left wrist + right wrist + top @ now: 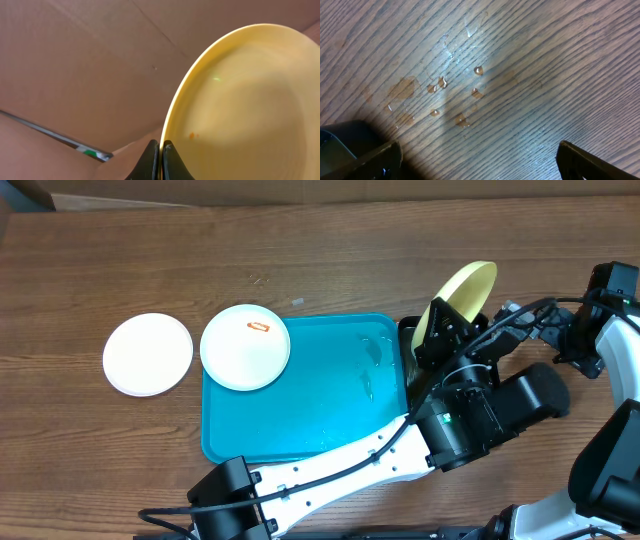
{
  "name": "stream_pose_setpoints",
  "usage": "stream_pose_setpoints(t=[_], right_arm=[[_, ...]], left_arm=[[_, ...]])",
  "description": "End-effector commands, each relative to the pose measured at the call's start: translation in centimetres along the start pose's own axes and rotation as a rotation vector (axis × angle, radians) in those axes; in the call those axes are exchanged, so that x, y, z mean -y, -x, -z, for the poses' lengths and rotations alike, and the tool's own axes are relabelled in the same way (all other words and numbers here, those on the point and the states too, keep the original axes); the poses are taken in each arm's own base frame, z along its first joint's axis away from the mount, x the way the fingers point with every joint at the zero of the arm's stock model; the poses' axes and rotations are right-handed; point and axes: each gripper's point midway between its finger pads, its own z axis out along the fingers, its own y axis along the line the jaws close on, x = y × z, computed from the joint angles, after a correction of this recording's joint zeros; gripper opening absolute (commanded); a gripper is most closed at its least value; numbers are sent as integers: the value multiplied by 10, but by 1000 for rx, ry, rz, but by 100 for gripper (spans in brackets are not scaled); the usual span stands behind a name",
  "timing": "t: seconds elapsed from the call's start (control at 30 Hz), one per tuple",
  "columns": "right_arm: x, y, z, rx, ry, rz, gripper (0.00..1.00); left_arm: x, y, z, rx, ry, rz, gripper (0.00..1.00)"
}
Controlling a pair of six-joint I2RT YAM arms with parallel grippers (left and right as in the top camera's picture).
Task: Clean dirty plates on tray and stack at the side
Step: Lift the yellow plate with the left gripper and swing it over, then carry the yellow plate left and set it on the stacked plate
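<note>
Steeply on edge off the right end of the turquoise tray [330,420], the pale yellow plate [468,288] has its rim clamped in the left pincer [161,150]; the right pincer [475,150], fingers wide apart, hangs over the wet desk [530,70] on the plate's right, the free arm nearest it

This looks like a robotics lab bench set up for testing. A dark brown wood-grain tabletop [300,260] fills the overhead view, closed off along the top edge by plain brown cardboard panels [350,187]. Two white-and-black robot arms, one from the bottom edge [340,465] and one at the right edge [620,340], trail loose black cables [520,315]. The household items include a bright turquoise-blue rectangular plastic tray [320,400], two white round plates [148,354] [245,347] and a pale yellow round plate [465,292]. Small water drops [477,70] bead on the wood.
</note>
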Motion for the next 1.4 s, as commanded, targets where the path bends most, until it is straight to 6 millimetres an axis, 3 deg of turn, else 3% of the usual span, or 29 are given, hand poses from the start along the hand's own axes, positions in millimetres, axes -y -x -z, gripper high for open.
stream_pose_setpoints(t=[0.0,0.13,0.37,0.5,0.63,0.77,0.9,1.03,1.1,1.23,1.37], right_arm=[[-1,3,3,12,4,-4,100],[-1,3,3,12,4,-4,100],[-1,3,3,12,4,-4,100],[-1,3,3,12,4,-4,100],[-1,3,3,12,4,-4,100],[-1,3,3,12,4,-4,100],[-1,3,3,12,4,-4,100],[-1,3,3,12,4,-4,100],[-1,3,3,12,4,-4,100],[-1,3,3,12,4,-4,100],[-1,3,3,12,4,-4,100]], left_arm=[[-12,6,-1,-2,24,35,4],[11,-4,-8,-14,-112,56,4],[67,-55,-23,-248,-499,233,4],[70,-91,-46,-469,-633,394,4],[52,-130,-78,-713,-767,577,4],[15,-169,-115,-896,-858,775,4],[-55,-234,-158,-1061,-783,1008,4],[-126,-307,-176,-1172,-619,1137,4],[-171,-358,-177,-1229,-496,1198,4],[-236,-434,-164,-1326,-231,1278,4],[-273,-483,-146,-1380,-63,1345,4]])
